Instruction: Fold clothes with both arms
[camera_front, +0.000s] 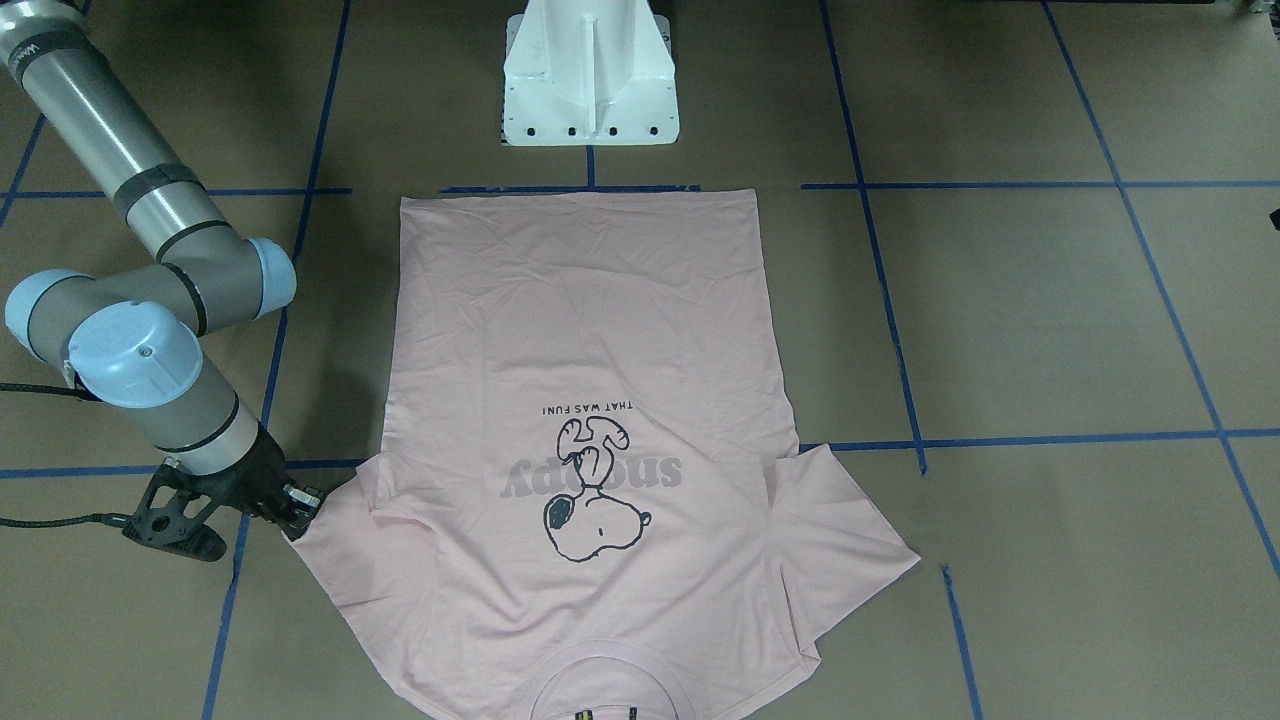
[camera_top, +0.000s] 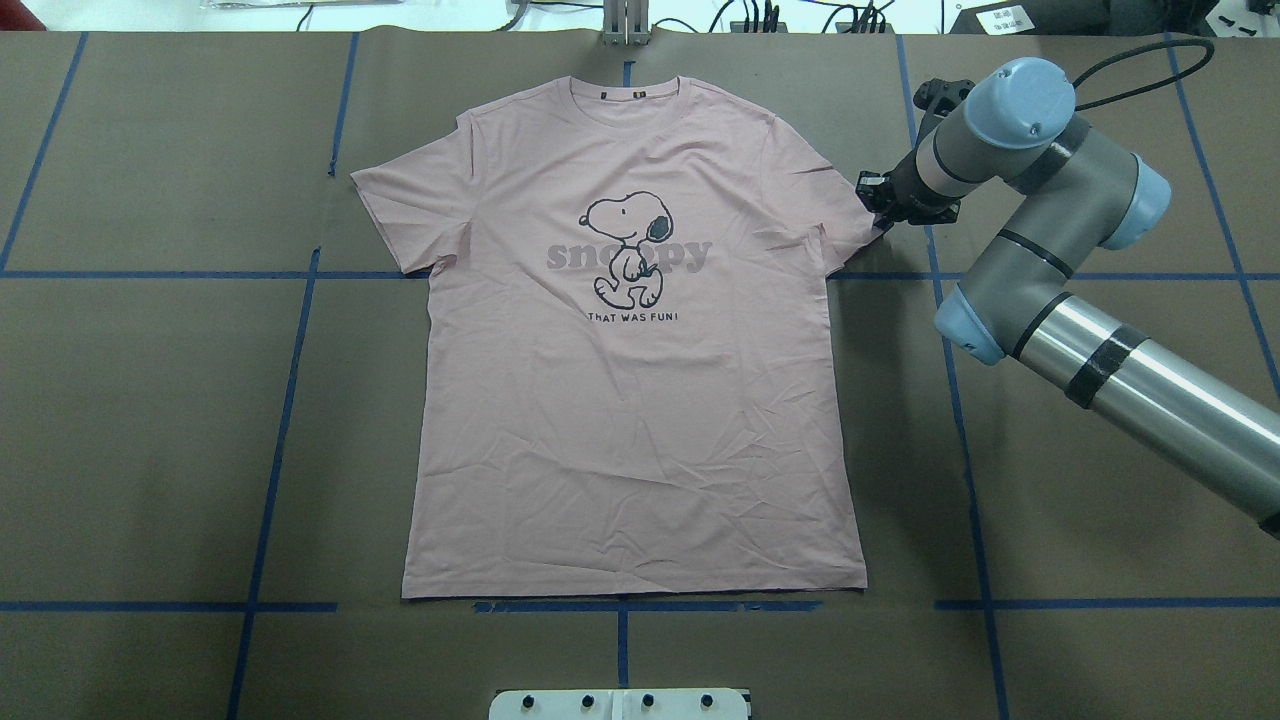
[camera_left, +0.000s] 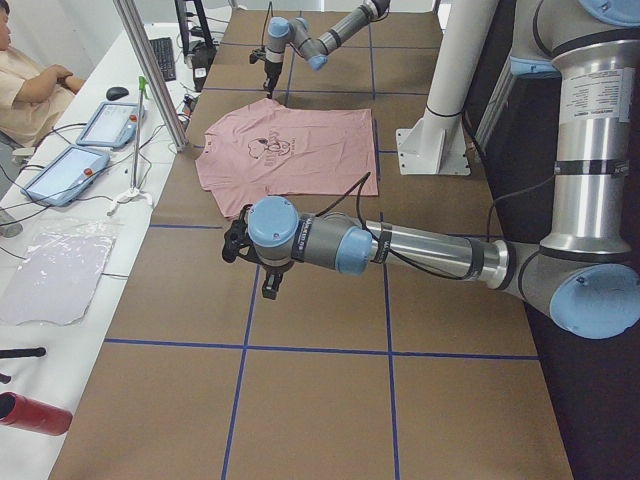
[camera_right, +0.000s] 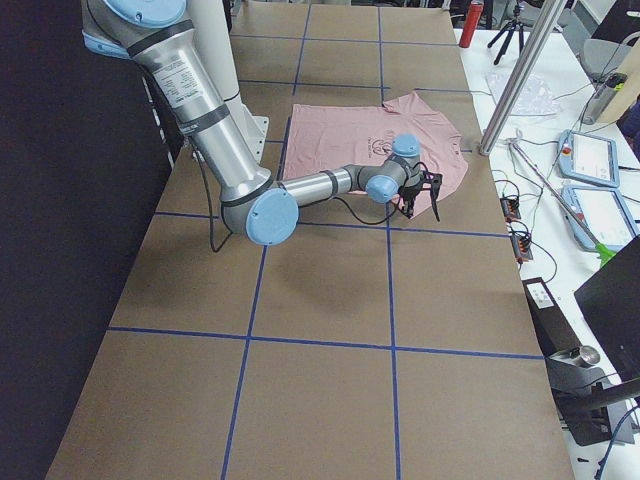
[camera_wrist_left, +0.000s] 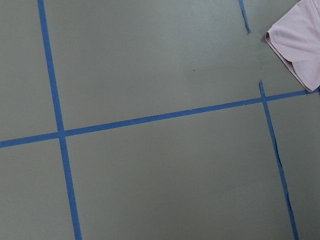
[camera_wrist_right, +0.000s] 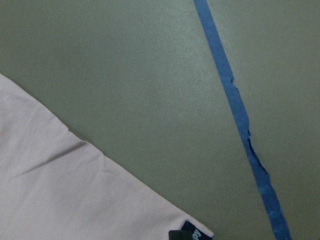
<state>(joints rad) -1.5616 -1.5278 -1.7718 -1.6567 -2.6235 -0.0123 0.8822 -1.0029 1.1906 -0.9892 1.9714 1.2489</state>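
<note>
right fingers (camera_front: 305, 502) at T-shirt (camera_front: 580, 330) sleeve edge, grip unclear | left fingers (camera_left: 270, 286) above table (camera_left: 320, 410), state unclear

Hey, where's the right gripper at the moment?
In the overhead view the right gripper is on the right, at the sleeve edge of the pink T-shirt, beside a blue tape line.

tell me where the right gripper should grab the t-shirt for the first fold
I'd take the sleeve on the robot's right by its outer hem, near the corner with the small black tag. Come in low from outside that hem, where the right gripper sits. The t-shirt lies flat, print up, so only its free edges offer a pinch.
</note>
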